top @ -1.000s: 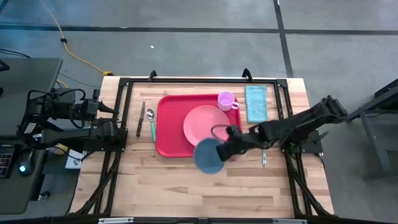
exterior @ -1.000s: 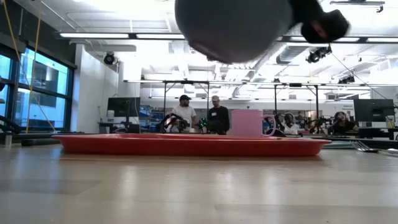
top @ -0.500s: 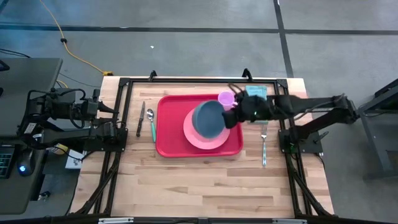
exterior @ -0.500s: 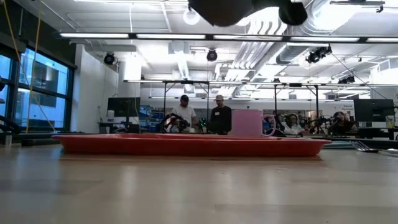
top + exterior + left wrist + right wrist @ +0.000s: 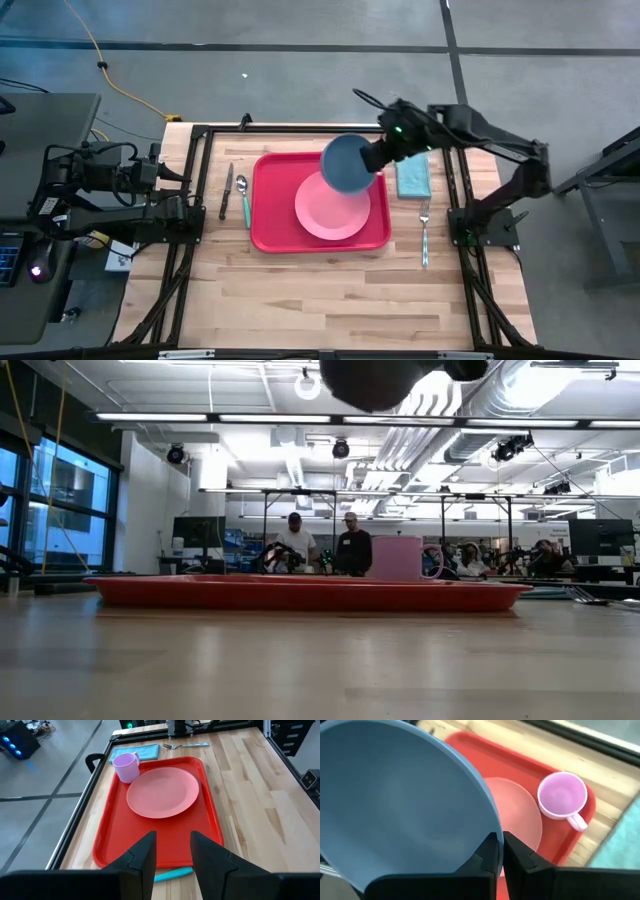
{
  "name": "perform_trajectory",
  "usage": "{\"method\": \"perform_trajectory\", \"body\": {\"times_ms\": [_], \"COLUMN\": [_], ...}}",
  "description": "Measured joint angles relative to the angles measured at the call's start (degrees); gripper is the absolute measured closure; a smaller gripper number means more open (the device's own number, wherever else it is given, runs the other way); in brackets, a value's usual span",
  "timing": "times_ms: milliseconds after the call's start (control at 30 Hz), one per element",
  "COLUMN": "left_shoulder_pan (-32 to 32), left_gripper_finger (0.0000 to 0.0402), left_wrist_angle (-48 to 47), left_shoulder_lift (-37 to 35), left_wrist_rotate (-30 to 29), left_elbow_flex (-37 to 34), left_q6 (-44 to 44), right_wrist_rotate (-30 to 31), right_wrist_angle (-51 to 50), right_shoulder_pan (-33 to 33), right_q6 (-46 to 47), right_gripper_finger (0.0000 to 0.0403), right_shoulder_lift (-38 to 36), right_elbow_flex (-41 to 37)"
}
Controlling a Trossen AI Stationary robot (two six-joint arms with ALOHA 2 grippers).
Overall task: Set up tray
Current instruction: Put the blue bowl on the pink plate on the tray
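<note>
Holding a blue bowl (image 5: 345, 165) by its rim, the right pincer (image 5: 378, 157) has its fingers closed tight on that thin edge and carries the dish in the air above the far part of the tray (image 5: 272, 215), over the far edge of the pink plate (image 5: 330, 210). In the right wrist view the bowl (image 5: 400, 805) fills most of the picture, with the pink mug (image 5: 563, 797) below it in the tray's far right corner. The tray lies flat near the far edge of the table (image 5: 330, 300), roughly midway between its left and right edges, with a knife (image 5: 226, 190) and a teal-handled spoon (image 5: 245, 198) just beside its left side, and a fork (image 5: 424, 235) and a folded teal cloth (image 5: 411, 166) to its right. The left pincer (image 5: 172, 852) waits off the table's left edge, fingers partly apart and empty. The tray looks like stiff, light, smooth plastic, probably slippery; its raised rim along a long side seems the best place to take hold, though loaded it would tip easily.
</note>
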Motion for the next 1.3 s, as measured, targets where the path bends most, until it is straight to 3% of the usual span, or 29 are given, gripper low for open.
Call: {"method": "perform_trajectory", "body": {"times_ms": [233,533,1300], "left_shoulder_pan": [-0.01,0.0,-0.02], "left_gripper_finger": [0.025,0.025,0.025], "left_wrist_angle": [0.0,0.02,0.0], "left_shoulder_lift": [-0.01,-0.01,-0.02], "left_wrist_rotate": [-0.02,-0.02,-0.02], "left_elbow_flex": [0.0,0.0,0.02], "left_q6": [-1.44,-1.46,-2.29], "right_wrist_rotate": [-6.47,-11.38,-13.47], "right_wrist_angle": [-9.23,-10.47,-9.63], "right_shoulder_pan": [-4.64,-5.06,-6.37], "right_q6": [-4.33,-9.42,-16.47], "right_gripper_finger": [0.0403,0.0403,0.0403], "right_shoulder_lift": [10.85,21.07,33.17], "right_elbow_flex": [8.54,9.32,9.25]}}
